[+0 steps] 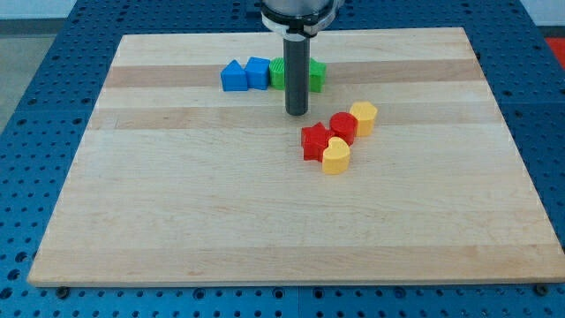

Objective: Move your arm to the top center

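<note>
My tip (pixel 296 112) rests on the wooden board (pixel 177 203), just above the view's centre. It stands below a row of blocks near the view's top: a blue house-shaped block (pixel 233 76), a blue cube (pixel 258 71), and green blocks (pixel 316 74) partly hidden behind the rod. To the lower right of the tip lies a cluster: a red star (pixel 315 141), a red cylinder (pixel 342 127), a yellow block (pixel 363 117) and a yellow heart (pixel 335 156). The tip touches no block.
The board lies on a blue perforated table (pixel 53 97). The arm's body (pixel 297 13) hangs over the board's top edge at the centre.
</note>
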Robot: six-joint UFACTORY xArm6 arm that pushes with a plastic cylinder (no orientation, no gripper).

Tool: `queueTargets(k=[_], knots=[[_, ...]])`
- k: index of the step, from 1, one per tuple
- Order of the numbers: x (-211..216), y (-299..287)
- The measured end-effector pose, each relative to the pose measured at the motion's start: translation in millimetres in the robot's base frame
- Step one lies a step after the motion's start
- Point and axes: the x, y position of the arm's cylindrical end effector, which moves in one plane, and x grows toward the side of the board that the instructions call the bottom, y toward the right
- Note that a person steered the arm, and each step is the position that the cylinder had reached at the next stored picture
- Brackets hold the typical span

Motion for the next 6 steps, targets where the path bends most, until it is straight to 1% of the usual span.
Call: queueTargets(k=[3,4,6], knots=[[0,0],[-1,9],[-3,52]])
